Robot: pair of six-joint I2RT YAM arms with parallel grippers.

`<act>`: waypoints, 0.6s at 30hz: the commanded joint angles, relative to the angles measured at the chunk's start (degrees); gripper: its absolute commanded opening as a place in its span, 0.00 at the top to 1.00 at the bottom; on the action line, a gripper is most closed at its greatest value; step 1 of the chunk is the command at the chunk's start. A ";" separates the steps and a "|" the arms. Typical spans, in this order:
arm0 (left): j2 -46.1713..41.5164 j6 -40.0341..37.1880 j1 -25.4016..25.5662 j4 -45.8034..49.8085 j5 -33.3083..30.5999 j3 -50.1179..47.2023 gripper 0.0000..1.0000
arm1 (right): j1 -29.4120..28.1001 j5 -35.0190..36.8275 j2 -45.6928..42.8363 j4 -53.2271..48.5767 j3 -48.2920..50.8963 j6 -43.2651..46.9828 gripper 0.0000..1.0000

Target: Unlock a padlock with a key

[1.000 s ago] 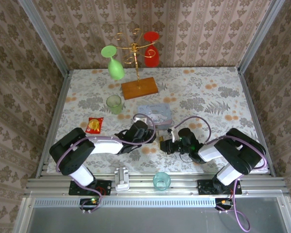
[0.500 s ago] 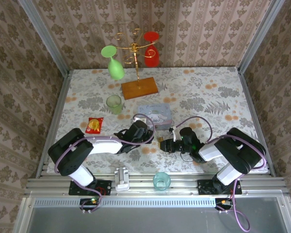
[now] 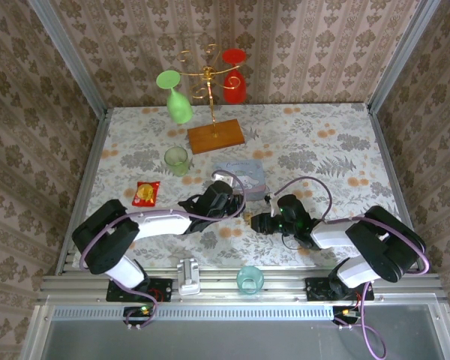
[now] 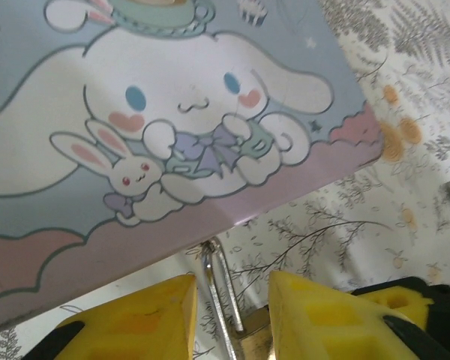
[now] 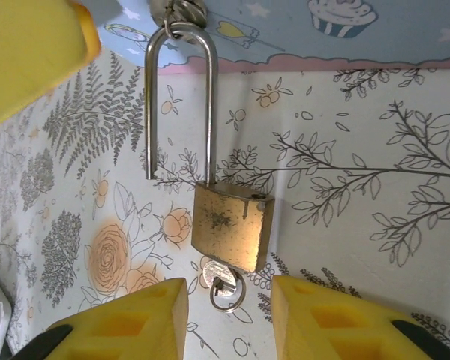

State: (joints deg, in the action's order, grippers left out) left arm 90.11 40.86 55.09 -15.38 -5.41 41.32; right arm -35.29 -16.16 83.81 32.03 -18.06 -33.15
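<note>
The small brass padlock [image 5: 231,225] lies on the floral cloth just in front of the pale blue tin [image 5: 322,30]. Its silvery shackle [image 5: 178,97] stands open, one leg free of the body. The key [image 5: 222,282], with a small ring, sits in the bottom of the lock. My right gripper [image 5: 229,283] is open, its yellow fingers either side of the key without touching it. My left gripper [image 4: 231,281] is open above the shackle [image 4: 219,292], close to the tin [image 4: 172,112]. From above, both grippers [image 3: 238,208] [image 3: 255,222] meet at the padlock [image 3: 247,215].
A gold-and-red packet [image 3: 145,193] lies behind the left arm. A green cup [image 3: 176,160] and a wooden-based glass stand [image 3: 215,136] with green and red glasses are farther back. A teal cup [image 3: 249,279] sits on the near rail.
Both grippers have opened: the right has let go of the key, the left has risen above the shackle. The left gripper has edged toward the tin.
</note>
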 commanded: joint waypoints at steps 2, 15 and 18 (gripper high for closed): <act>-0.21 -1.18 0.11 1.17 -1.39 -0.85 0.70 | 0.41 5.78 -0.82 -7.36 -2.51 2.22 0.60; -9.85 -2.10 -0.57 4.78 -3.82 -4.16 0.71 | -1.85 8.21 3.79 -11.41 -9.91 1.27 0.56; -11.98 -2.21 -1.03 5.51 -4.20 -5.05 0.70 | -3.32 10.68 4.43 -14.98 -11.95 2.43 0.56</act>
State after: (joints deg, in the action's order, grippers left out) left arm 80.14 40.18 54.70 -11.90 -8.03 37.63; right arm -37.19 -7.68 87.29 20.05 -27.77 -31.46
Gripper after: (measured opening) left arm 0.295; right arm 0.443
